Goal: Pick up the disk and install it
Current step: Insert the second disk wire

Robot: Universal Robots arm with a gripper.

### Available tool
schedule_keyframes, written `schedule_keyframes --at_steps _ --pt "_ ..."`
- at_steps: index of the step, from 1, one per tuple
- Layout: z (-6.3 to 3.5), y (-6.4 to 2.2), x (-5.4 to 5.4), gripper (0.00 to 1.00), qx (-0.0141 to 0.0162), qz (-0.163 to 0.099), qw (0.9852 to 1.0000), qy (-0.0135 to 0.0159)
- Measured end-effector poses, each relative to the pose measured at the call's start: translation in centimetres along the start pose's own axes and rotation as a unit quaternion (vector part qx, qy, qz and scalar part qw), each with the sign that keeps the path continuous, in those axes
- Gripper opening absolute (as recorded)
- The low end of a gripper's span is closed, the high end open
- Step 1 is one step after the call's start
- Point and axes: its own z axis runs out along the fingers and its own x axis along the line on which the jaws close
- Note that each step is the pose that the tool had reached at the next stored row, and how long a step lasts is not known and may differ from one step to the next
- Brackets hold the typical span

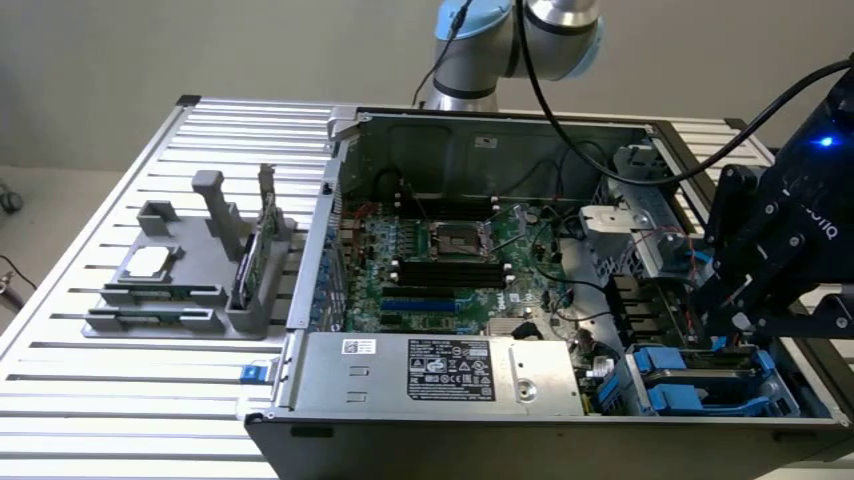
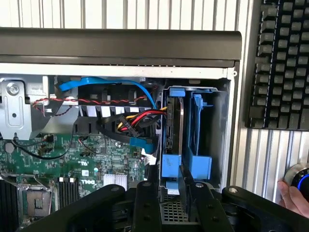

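The disk (image 2: 175, 130) stands on edge in the blue drive bay (image 2: 199, 145) at the corner of the open computer case, a blue rail (image 2: 171, 166) along its near side. My gripper (image 2: 173, 212) reaches down over it, its black fingers part open, still above the disk. In the exterior view the black gripper (image 1: 731, 330) hangs over the blue bay (image 1: 694, 385) at the case's near corner on the exterior view's right.
Red, yellow and blue cables (image 2: 135, 118) run beside the bay, with the motherboard (image 1: 441, 260) and power supply (image 1: 441, 370) further in. A grey holder (image 1: 174, 290) carries a processor chip (image 1: 147, 263) and memory stick (image 1: 247, 270). A hand (image 2: 291, 197) rests near a knob (image 2: 300, 176) below a keyboard (image 2: 280, 63).
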Motion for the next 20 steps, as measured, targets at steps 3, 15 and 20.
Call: schedule_keyframes --at_steps 3,15,20 --pt "0.00 0.00 0.0 0.31 0.0000 0.000 1.0000 0.0000" --pt "0.03 0.02 1.1 0.31 -0.0002 0.000 1.0000 -0.0010" --pt "0.05 0.65 1.4 0.31 -0.0002 0.000 1.0000 -0.0016"
